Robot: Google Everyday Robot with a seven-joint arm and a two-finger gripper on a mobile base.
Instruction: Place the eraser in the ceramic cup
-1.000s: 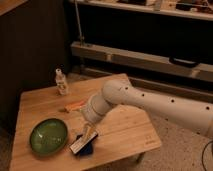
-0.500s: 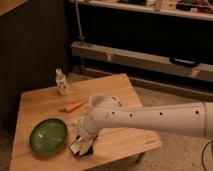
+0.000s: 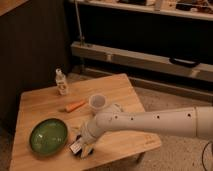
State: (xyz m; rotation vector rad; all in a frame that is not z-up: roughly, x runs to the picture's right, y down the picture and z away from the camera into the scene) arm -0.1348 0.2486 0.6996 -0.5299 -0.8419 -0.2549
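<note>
Eraser (image 3: 75, 148): lies flat at the front edge of the counter (image 3: 125, 92), white face up, partly on the blue pad (image 3: 88, 152). Not lifted.

Fingers: the gripper (image 3: 82, 144) is above the eraser, just at its 1 o'clock, fingers spread wide and closed on nothing. Whether a fingertip touches the eraser cannot be told.

Change noted: over the last second the wrist has dropped from a raised position to a lower one, still above the counter, and the arm (image 3: 150, 120) now reaches in low from 3 o'clock. The eraser has not shifted. The ceramic cup (image 3: 97, 102), earlier masked by the arm, now stands in plain view.

Assessment: approach not yet complete, grasp not yet made. Lowering to the eraser is judged the step in hand; the carry to the cup remains.

Surroundings: cup upright at 1 o'clock of the eraser, near. Orange carrot-like piece (image 3: 75, 106) at 12 o'clock, just beside the cup. Green bowl (image 3: 48, 136) at 9 o'clock. Clear bottle (image 3: 61, 82) at 11 o'clock, well apart.

Markings: none legible. The bottle's label and the eraser's face cannot be read.
</note>
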